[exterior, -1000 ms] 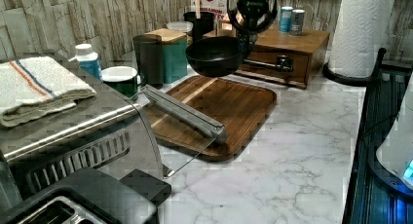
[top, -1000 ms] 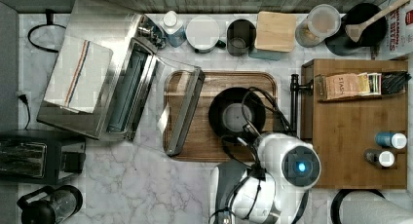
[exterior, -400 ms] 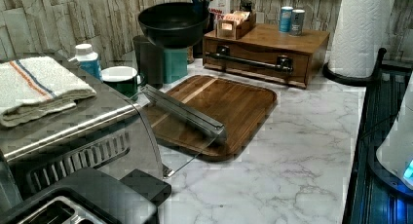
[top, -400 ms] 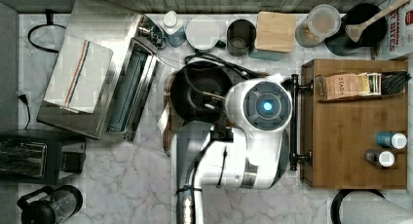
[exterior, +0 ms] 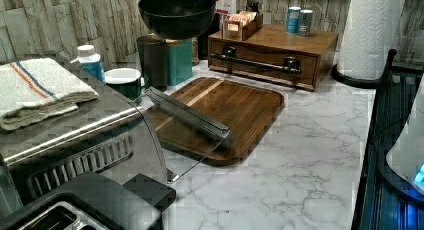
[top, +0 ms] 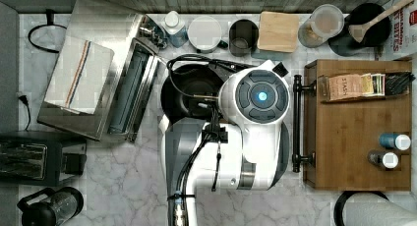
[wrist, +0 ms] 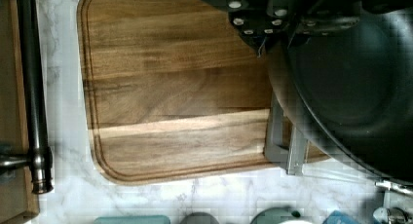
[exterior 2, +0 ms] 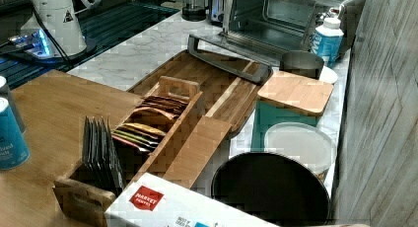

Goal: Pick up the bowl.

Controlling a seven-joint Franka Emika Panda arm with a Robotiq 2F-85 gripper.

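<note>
Your gripper point(wrist: 272, 19) sits right at the rim of the bowl point(wrist: 350, 83) in the wrist view, dark housing and screws pressed against the edge, and the fingers are clamped on that rim. The bowl point(exterior: 177, 12) is up in the air, clear of everything, hanging high in the left view above the dark cup point(exterior: 152, 60) and the teal canister point(exterior: 179, 64) by the wall. Nothing touches its underside. From the top view, the bowl point(top: 189, 91) peeks out at the left of your white arm point(top: 260, 96), cables looping across it. Below it, the wooden cutting board point(exterior: 227, 110) lies bare on the marble counter point(exterior: 295, 180), with the open toaster oven door point(exterior: 187, 117) resting over its near edge. Out past the board, the wooden drawer box point(exterior: 272, 55) stands toward the left view's right, and a paper towel roll point(exterior: 370, 32) beyond that.
</note>
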